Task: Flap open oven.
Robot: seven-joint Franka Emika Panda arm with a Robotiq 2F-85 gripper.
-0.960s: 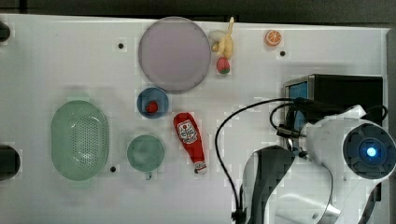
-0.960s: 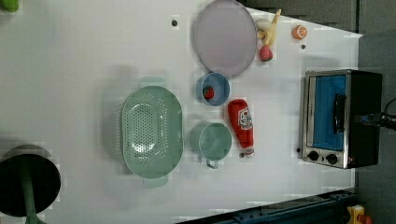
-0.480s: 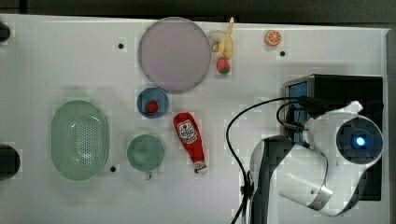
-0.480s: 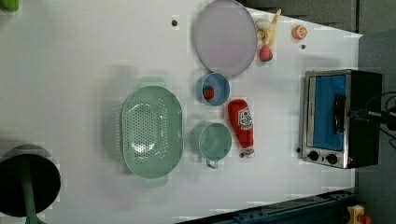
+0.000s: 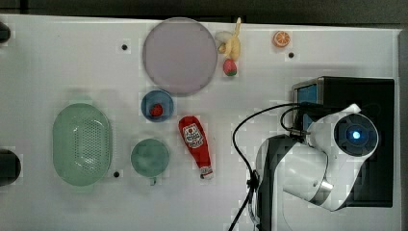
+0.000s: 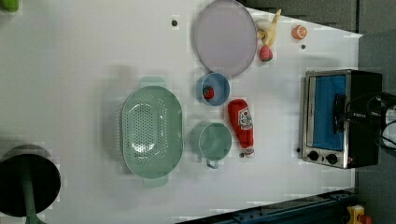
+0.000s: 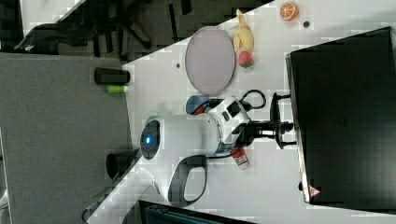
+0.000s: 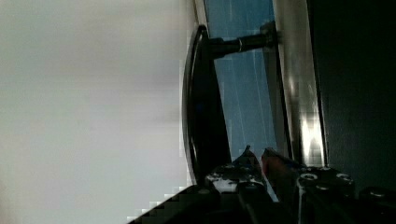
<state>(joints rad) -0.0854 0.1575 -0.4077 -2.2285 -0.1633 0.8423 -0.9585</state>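
Observation:
The oven [image 6: 343,116] stands at the left view's right, a black box with a silver front frame, blue glass door and small knobs; its door lies flat against the frame. My gripper [image 6: 340,114] reaches over the door at the black handle [image 8: 201,116]. In the wrist view the gripper [image 8: 258,156] has its fingertips [image 8: 247,154] only slightly apart, beside the handle bar and in front of the blue glass [image 8: 243,93], with nothing between them. In the right view the gripper [image 7: 282,126] meets the oven [image 7: 345,116] at its front. In the top view the arm covers the front of the oven [image 5: 365,96].
On the white table lie a ketchup bottle [image 5: 195,144], a blue bowl [image 5: 157,106], a green cup [image 5: 150,156], a green colander [image 5: 82,144] and a large grey plate [image 5: 179,55]. A banana [image 5: 233,43], strawberry [image 5: 230,67] and orange slice [image 5: 281,38] sit near the far edge.
The arm has shifted toward the oven, mostly downward. In the left view the gripper has come in over the door to the handle. The door has not moved.

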